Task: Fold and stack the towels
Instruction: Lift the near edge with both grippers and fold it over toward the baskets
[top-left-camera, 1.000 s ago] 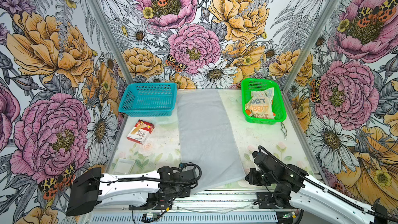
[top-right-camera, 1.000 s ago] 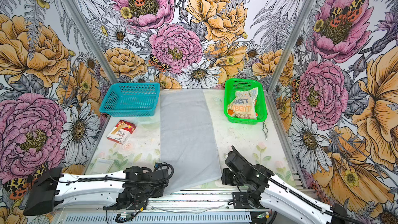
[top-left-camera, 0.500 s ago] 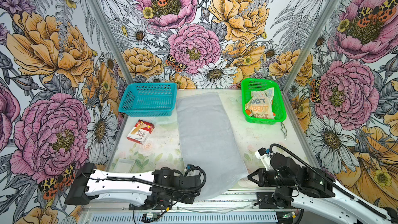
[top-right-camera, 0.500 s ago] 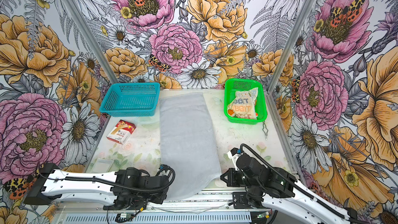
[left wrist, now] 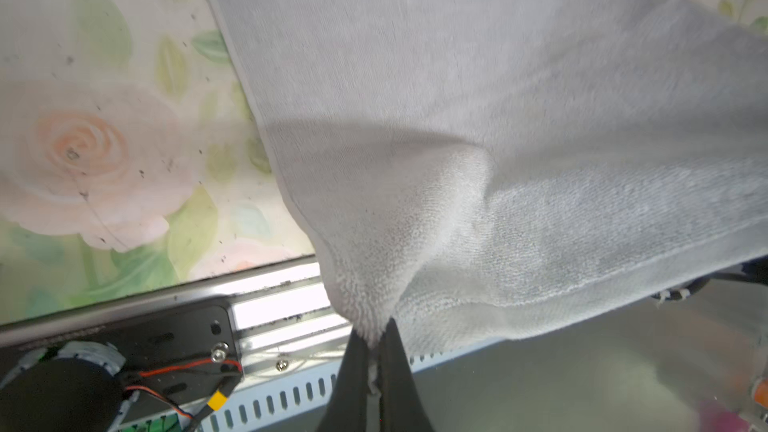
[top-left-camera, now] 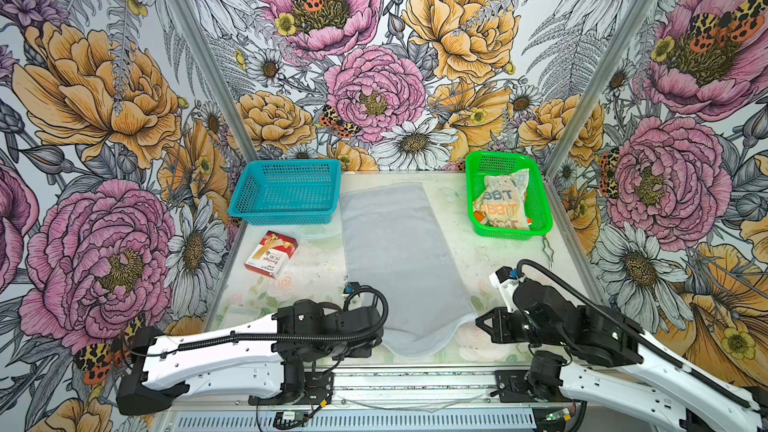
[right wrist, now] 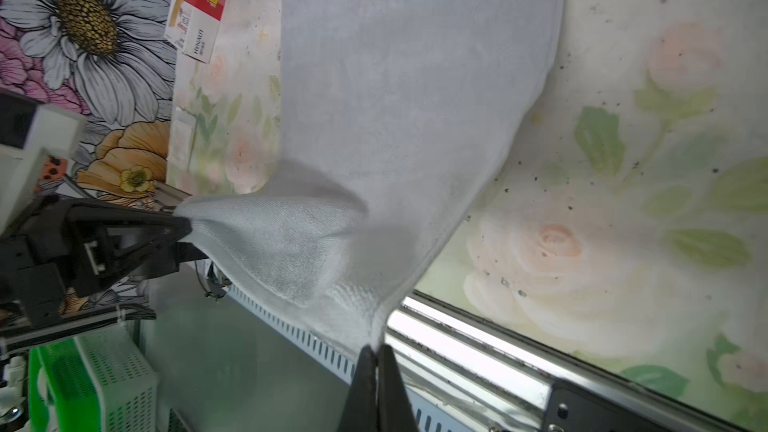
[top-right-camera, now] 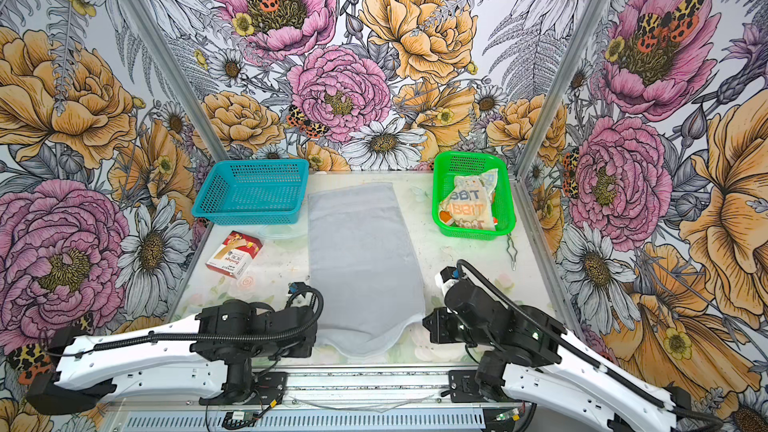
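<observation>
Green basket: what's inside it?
Inside the green basket lies a crumpled cream towel with RABBIT letters. An orange cloth peeks out from under it; most of it is covered.

Three towels (top-left-camera: 399, 259) (top-left-camera: 503, 201) (top-left-camera: 481, 217), two baskets (top-left-camera: 282, 214) (top-left-camera: 515, 235), one box (top-left-camera: 272, 254)

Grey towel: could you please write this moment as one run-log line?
left claw: shut on grey towel, near corner | right claw: shut on other near corner | cream towel: in green basket

Lab test cell — floral-print walls (top-left-camera: 457, 27)
</observation>
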